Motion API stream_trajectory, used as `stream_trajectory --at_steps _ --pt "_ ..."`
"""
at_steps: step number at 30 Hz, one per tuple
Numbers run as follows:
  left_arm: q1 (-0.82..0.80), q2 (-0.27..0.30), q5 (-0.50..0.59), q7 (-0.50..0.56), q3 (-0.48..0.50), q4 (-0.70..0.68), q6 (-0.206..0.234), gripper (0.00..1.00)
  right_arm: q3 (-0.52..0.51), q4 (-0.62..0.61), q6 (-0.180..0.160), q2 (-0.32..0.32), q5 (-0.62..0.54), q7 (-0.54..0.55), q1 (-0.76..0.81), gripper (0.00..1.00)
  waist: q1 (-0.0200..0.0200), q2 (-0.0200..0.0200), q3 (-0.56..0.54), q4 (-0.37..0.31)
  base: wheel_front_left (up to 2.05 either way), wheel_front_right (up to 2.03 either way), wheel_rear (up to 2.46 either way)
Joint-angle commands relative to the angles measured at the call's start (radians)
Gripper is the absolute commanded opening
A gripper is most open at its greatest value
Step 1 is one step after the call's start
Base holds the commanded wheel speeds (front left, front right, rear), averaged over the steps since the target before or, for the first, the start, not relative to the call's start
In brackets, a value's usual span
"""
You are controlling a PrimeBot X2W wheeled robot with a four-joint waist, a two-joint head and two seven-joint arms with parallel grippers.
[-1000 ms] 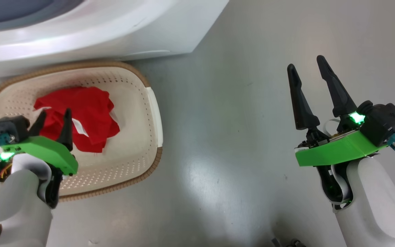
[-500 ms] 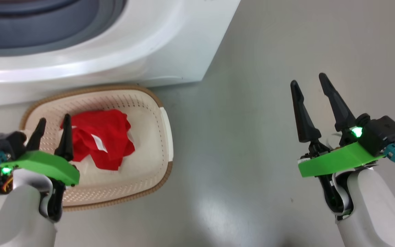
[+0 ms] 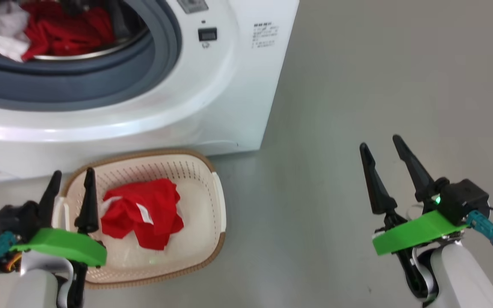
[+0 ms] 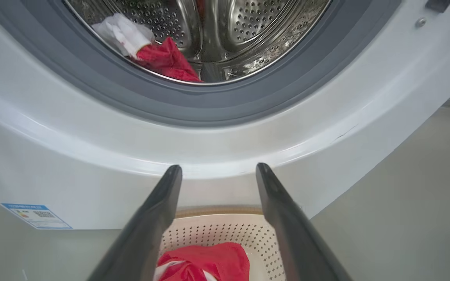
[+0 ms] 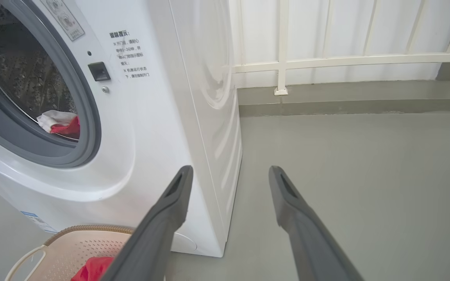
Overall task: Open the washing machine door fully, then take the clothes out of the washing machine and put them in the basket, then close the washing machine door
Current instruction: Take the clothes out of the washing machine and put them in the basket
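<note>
**Both grippers spread wide and empty, one garment in the basket**

At the lower left, the left gripper hangs above the left end of the basket. Its two dark fingers are splayed wide with nothing between them, their tips aimed at the front of the washing machine. The basket stands on the floor, close against the machine's bottom front edge. A crumpled red garment with a bit of white lies in its middle. Above it, inside the grey rubber ring, more red and white clothes lie heaped at the front lip of the steel drum. Over to the right, past the machine's front corner and well apart from the basket, the right gripper hovers above bare floor. Its jaws are just as wide, gripping and touching nothing.
</note>
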Motion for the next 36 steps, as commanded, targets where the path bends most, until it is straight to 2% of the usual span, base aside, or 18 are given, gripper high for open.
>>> stream_trajectory --at_steps 1,18,30,36 --pt "0.026 0.021 0.012 -0.005 0.036 -0.041 -0.005 1.0 0.015 -0.018 0.005 0.001 -0.007 -0.006 0.019 1.0 0.0 0.0 -0.065 0.003 0.0 0.0 0.0" --pt "0.304 -0.039 0.106 -0.005 0.111 -0.383 -0.005 1.0 -0.005 -0.025 0.005 -0.005 -0.01 -0.006 0.142 1.0 0.0 0.0 -0.21 0.001 0.0 0.0 0.0" --pt "0.477 -0.088 0.148 -0.005 0.157 -0.517 -0.005 1.0 -0.014 -0.042 0.005 -0.026 0.002 -0.006 0.23 1.0 0.0 0.0 -0.276 0.008 0.0 0.0 0.0" --pt "0.502 -0.098 0.142 -0.005 0.181 -0.544 -0.005 1.0 -0.024 -0.048 0.005 -0.027 0.003 -0.006 0.241 1.0 0.0 0.0 -0.273 0.011 0.0 0.0 0.0"
